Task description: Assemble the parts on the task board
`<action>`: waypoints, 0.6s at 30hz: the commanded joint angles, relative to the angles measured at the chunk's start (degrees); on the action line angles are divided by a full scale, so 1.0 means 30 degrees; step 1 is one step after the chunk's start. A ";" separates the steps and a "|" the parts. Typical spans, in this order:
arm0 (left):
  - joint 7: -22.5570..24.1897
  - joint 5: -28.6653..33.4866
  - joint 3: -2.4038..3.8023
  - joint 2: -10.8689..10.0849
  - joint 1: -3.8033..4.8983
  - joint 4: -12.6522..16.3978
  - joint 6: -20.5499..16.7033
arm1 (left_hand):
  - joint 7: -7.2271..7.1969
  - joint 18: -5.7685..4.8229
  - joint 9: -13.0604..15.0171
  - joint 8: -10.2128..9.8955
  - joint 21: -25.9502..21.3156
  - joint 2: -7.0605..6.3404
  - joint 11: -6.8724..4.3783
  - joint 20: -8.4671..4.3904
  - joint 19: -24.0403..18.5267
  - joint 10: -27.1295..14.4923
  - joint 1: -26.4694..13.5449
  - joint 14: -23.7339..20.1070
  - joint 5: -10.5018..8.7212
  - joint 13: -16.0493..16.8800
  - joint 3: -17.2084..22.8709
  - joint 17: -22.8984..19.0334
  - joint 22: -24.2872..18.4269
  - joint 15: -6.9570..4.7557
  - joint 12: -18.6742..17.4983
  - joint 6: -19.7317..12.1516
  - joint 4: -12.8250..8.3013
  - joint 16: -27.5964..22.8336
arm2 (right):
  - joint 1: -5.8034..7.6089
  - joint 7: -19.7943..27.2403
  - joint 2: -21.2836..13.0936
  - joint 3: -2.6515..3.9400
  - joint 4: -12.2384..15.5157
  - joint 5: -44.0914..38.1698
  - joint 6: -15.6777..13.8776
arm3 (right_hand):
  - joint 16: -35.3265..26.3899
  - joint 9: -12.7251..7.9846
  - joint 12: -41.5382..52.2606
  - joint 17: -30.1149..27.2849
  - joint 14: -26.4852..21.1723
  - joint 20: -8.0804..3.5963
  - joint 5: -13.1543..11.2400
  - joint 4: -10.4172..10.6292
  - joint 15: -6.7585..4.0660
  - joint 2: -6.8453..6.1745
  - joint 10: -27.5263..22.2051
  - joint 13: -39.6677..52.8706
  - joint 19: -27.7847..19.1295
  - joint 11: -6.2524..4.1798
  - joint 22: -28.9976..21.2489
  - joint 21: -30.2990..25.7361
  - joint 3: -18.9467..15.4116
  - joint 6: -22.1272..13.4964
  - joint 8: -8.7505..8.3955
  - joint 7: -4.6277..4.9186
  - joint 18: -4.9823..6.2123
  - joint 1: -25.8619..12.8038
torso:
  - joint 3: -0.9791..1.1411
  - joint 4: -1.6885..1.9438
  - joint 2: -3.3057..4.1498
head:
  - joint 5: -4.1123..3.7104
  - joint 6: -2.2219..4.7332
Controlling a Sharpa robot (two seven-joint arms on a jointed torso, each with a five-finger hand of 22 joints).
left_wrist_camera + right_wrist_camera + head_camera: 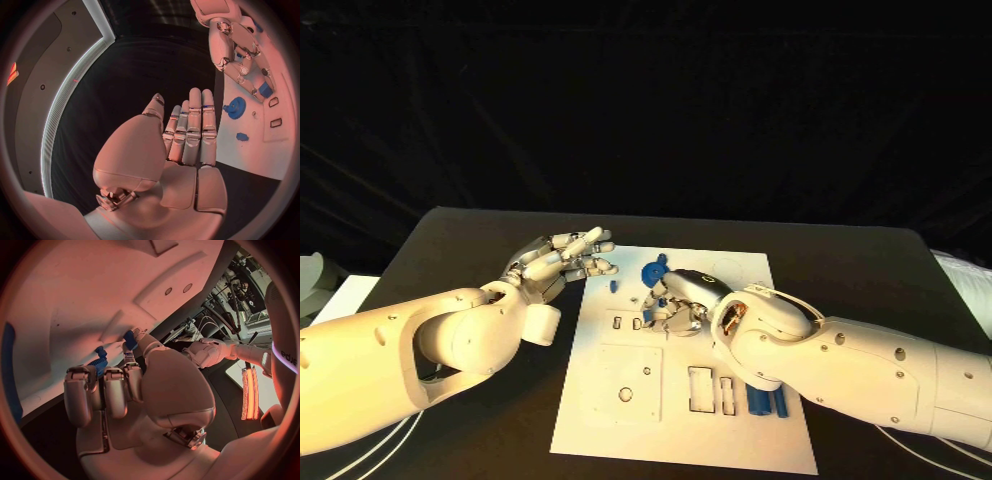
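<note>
The white task board [625, 400] lies mid-table with several slots in it. My right hand [678, 302] is over its far half, fingers curled down, and pinches a small blue part [265, 90] at its fingertips above the board [250, 150]. In the right wrist view that blue part [130, 337] shows at the fingertips of the right hand [119, 390]. A blue gear [653, 270] lies just beyond it, and a small blue piece [613, 286] lies to its left. My left hand [567, 258] hovers at the board's far left corner, fingers partly open, holding nothing.
Long blue parts [764, 402] lie at the board's near right edge. The black table [473, 235] surrounds the board. In the left wrist view the gear [235, 107] and a small blue piece [242, 136] lie beside the left hand [187, 135].
</note>
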 commanded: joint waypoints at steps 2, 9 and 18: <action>0.0196 0.0034 0.0013 0.0060 0.0014 0.0067 0.0175 | 0.0026 0.0051 0.0012 -0.0058 -0.0075 0.0060 -0.0046 -0.0013 -0.0107 -0.0018 0.0063 -0.0141 0.0038 0.0011 0.0017 0.0024 -0.0028 0.0049 -0.0046 -0.0072 -0.0127 -0.0048 | -0.0092 -0.0198 0.0081 -0.0023 0.0000 -0.0521 0.0662 | -0.0100 0.0274 -0.0064 0.3623 0.1726 -0.0112 0.0085 0.0002 -0.0070 -0.0006 0.0110 0.2091 0.0707 -0.0030 0.2697 0.0045 0.0096 0.0074 0.0062 -0.0188 -0.0184 -0.0127 | 0.0000 0.0014 -0.0007 | 0.0005 -0.0033; 0.0190 0.0034 0.0013 0.0051 0.0014 0.0077 0.0178 | 0.0026 0.0051 0.0012 -0.0058 -0.0075 0.0060 -0.0046 -0.0013 -0.0107 -0.0018 0.0063 -0.0141 0.0038 0.0011 0.0017 0.0024 -0.0028 0.0049 -0.0046 -0.0072 -0.0127 -0.0048 | -0.0133 -0.0218 0.0097 -0.0028 0.0024 -0.0586 0.0707 | -0.0108 0.0275 -0.0068 0.3609 0.1723 -0.0105 0.0084 0.0013 -0.0061 -0.0018 0.0107 0.2091 0.0706 -0.0019 0.2694 0.0043 0.0086 0.0062 0.0049 -0.0179 -0.0183 -0.0171 | -0.0006 0.0004 -0.0010 | 0.0059 -0.0076; 0.0188 0.0034 0.0013 0.0040 0.0014 0.0073 0.0197 | 0.0026 0.0051 0.0012 -0.0058 -0.0075 0.0060 -0.0046 -0.0013 -0.0107 -0.0018 0.0063 -0.0141 0.0038 0.0011 0.0017 0.0024 -0.0028 0.0049 -0.0046 -0.0072 -0.0127 -0.0048 | -0.0150 -0.0396 0.0021 -0.0029 0.0033 -0.0871 0.0969 | -0.0136 0.0271 -0.0150 0.3558 0.1713 -0.0081 0.0059 -0.0008 -0.0033 -0.0142 0.0058 0.2038 0.0666 0.0009 0.2624 0.0011 0.0038 -0.0014 -0.0014 -0.0142 -0.0168 -0.0270 | -0.0008 -0.0005 -0.0015 | 0.0074 -0.0114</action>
